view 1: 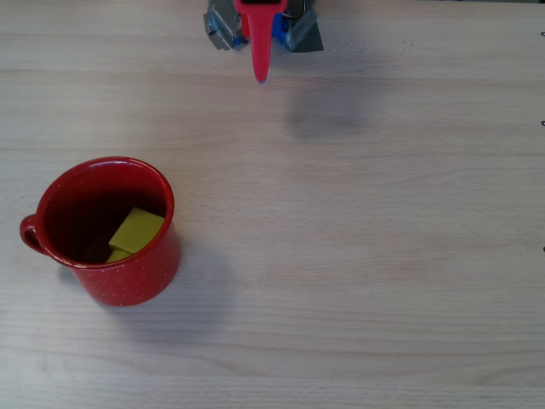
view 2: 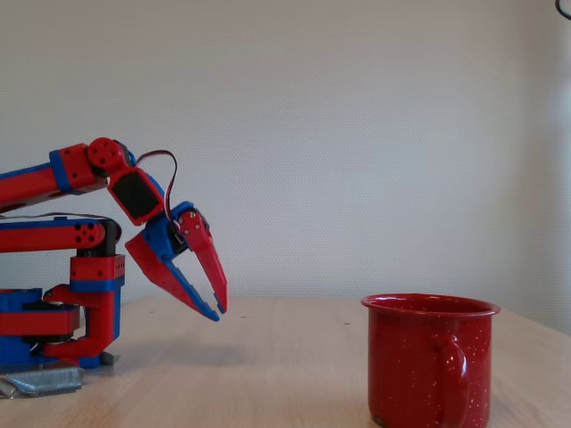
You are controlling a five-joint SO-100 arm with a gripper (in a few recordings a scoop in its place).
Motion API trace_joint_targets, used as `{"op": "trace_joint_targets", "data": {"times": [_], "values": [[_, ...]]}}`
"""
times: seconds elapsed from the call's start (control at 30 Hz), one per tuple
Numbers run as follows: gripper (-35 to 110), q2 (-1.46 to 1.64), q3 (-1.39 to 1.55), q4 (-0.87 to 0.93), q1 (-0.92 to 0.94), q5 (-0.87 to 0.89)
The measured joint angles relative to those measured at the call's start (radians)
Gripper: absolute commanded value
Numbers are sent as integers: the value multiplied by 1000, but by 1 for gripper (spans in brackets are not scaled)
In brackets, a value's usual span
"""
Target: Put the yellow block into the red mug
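Overhead view: red mug (view 1: 106,230) stands upright on the pale wood table (view 1: 358,256), lower left of the picture, its small loop handle pointing toward the left edge. Inside it lies the yellow block (view 1: 134,231), tilted, resting against the inner wall on the right side of the dark interior; a second yellow face shows just below the first at the mug's bottom. The stud cannot be made out from here.

Same view, top edge: the hand (view 1: 260,75) shows as a narrow red finger pointing down the picture, with blue and grey parts of the arm behind it. Its tip is well apart from the mug, up and to the right of it. A soft shadow falls on the table to the right of the tip.

Fixed view from the side: the arm (view 2: 53,236), red and blue, is folded low at the left, its base seated on the table. The hand (view 2: 219,311) hangs above the table surface, fingers angled down and to the right, tips drawn nearly together with only a sliver between them, gripping nothing. The mug (view 2: 428,361) stands at the right, well apart from the hand, handle facing the camera. White speckles are visible on its glossy side. Block hidden by the mug wall in this view.
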Motion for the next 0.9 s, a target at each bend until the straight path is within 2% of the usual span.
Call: {"op": "trace_joint_targets", "data": {"times": [0.3,0.9], "values": [[0,20,89,-2,2,-2],[0,29,89,-2,2,-2]]}}
